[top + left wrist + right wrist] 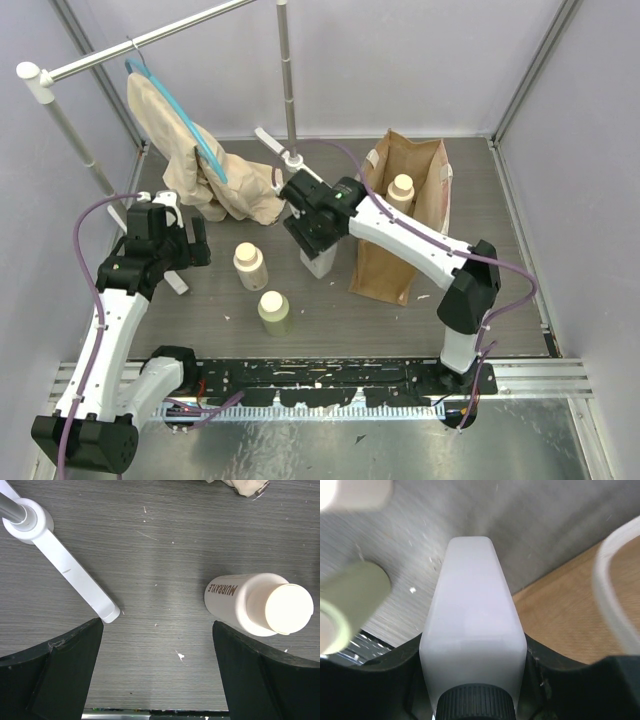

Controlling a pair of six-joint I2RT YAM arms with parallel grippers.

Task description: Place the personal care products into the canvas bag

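While the right gripper (472, 655) clamped the white rectangular bottle (470, 600) beside the canvas bag (385, 268), the left gripper (157, 655) gaped wide near the worktop (165, 555)'s left edge.

Left arm: I see the white-shelled left arm (108, 325), smooth moulded links between black joint housings.
Right arm: my white-shelled right arm (400, 235) is built the same, with a bulky black elbow block (470, 290).
Cables: a thin purple cable (92, 225) arcs off the left arm; a second purple cable (515, 275) follows the right one.
Base: a rounded black shoulder housing (85, 440) on the left.
Left gripper: matte black left gripper (157, 625), with broad wedge fingers (65, 670) and pale scuffs along one edge.
Right gripper: matte black right gripper (472, 640), dusty specks on its fingers (545, 665).
Light: small green indicator light (341, 196) on my right wrist.
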